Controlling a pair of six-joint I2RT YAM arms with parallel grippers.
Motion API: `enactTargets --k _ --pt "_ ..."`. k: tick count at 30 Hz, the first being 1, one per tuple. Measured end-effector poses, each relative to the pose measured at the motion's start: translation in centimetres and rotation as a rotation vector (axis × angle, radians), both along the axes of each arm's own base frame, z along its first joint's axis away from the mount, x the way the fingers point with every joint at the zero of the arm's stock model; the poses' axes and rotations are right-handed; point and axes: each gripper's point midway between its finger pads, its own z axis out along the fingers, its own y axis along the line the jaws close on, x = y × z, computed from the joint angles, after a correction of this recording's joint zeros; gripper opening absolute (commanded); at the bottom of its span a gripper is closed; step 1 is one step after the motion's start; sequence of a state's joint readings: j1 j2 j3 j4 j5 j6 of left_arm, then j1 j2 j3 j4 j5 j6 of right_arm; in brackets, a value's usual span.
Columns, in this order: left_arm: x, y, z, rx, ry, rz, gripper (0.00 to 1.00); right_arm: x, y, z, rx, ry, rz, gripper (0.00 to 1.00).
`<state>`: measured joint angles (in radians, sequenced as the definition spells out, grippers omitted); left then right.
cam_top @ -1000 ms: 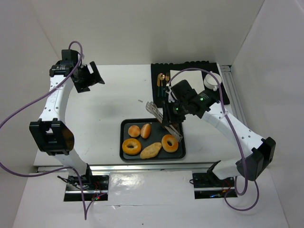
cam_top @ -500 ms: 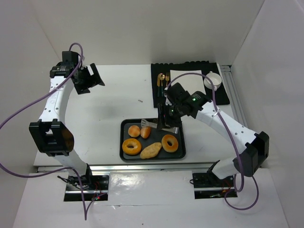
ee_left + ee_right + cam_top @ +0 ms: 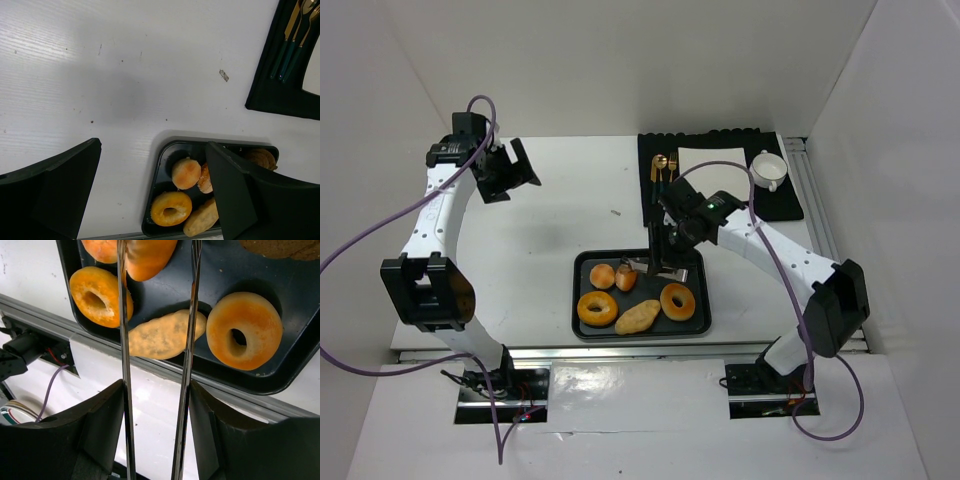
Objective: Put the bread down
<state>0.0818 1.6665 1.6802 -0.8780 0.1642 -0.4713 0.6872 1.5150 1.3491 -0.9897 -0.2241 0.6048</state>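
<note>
Plain white panels close the space in: a back wall (image 3: 640, 60) across the top of the frame, with a left wall (image 3: 360, 150) and a right wall (image 3: 895, 150) angling inward. Between them lies a white table (image 3: 570, 200), softly and evenly lit, faintly scuffed and speckled. A metal rail (image 3: 620, 352) runs along its lower edge, a second rail (image 3: 817, 200) up its right side.

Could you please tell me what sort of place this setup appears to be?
Probably a robotics lab cell staged as a dining table: plain white walls, a right gripper holding tongs over a black tray of pastries, and a placemat with cutlery and a cup.
</note>
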Motion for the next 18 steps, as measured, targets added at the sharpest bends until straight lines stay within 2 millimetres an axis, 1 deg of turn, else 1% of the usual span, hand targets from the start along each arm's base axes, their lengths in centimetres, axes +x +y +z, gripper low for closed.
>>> enactTargets --k 3,4,7,8,9,12,14,16,18 --pt "0.0 0.0 0.0 0.001 0.000 0.000 0.99 0.0 0.3 -0.7 0.001 0.018 0.013 0.59" --pt "0.0 0.0 0.0 0.001 -0.002 0.001 0.99 0.0 0.4 -0.9 0.003 0.022 0.017 0.57" --pt "0.1 0.0 0.0 0.001 -0.003 0.001 0.98 -0.1 0.4 -1.3 0.010 0.031 0.036 0.41" --pt "0.1 0.0 0.0 0.002 -0.003 0.001 0.98 -0.1 0.4 -1.3 0.011 0.031 0.038 0.31" --pt "0.1 0.0 0.0 0.002 -0.003 0.001 0.98 -0.1 0.4 -1.3 0.010 0.028 0.043 0.25" --pt "0.1 0.0 0.0 0.001 -0.003 0.000 0.98 0.1 0.1 -1.2 0.006 0.026 0.042 0.13" --pt "0.1 0.0 0.0 0.001 -0.003 0.000 0.98 0.3 -0.3 -1.0 -0.001 0.021 0.037 0.12" --pt "0.1 0.0 0.0 0.001 -0.003 0.000 0.98 0.9 -0.8 -0.2 -0.001 0.006 0.021 0.11" --pt "0.1 0.0 0.0 0.001 -0.003 0.000 0.98 1.7 -1.3 1.0 0.008 -0.024 0.008 0.11"
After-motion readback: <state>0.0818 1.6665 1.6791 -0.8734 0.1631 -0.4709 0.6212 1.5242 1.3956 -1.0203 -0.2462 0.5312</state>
